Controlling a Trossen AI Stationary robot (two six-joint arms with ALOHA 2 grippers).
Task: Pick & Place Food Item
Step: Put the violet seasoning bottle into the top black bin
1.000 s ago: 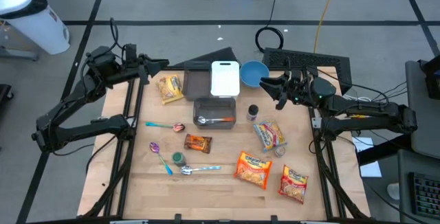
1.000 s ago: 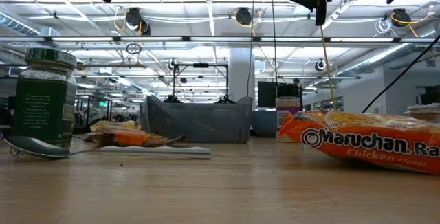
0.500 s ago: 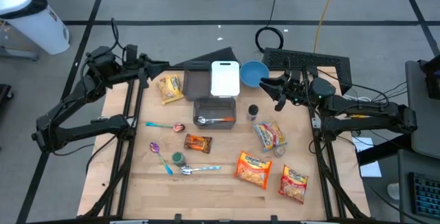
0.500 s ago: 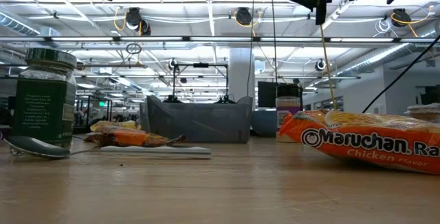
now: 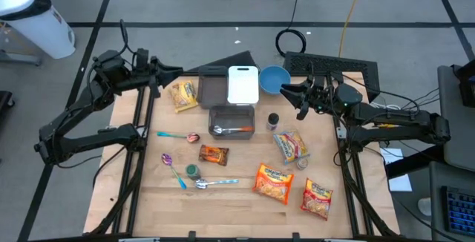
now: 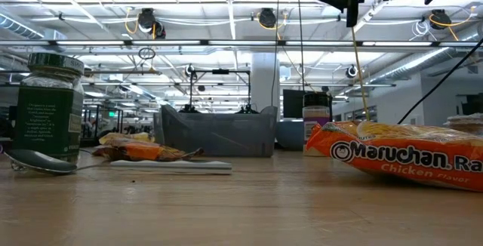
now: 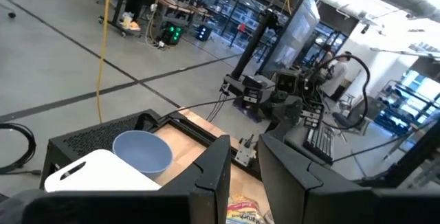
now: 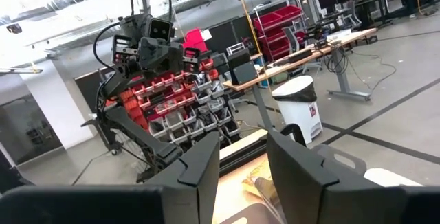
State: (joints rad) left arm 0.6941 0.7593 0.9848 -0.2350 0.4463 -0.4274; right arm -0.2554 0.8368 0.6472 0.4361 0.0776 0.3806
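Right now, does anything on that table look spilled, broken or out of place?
Nothing looks spilled or broken. The ramen packets lie at mixed angles, and a spoon rests inside the grey container, which seems deliberate. Both arms hang above the table's far corners, holding nothing.

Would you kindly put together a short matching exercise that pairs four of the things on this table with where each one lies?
Things:
1. round blue bowl
2. orange-handled spoon
3. white rectangular cutting board
4. green-capped glass spice jar

Places:
A. inside the grey rectangular container at the middle of the table
B. at the far edge, just beside the right gripper
C. near the front, next to the blue-handled spoon
D. at the far edge, between a dark grey tray and the bowl

Pairs: 1-B, 2-A, 3-D, 4-C
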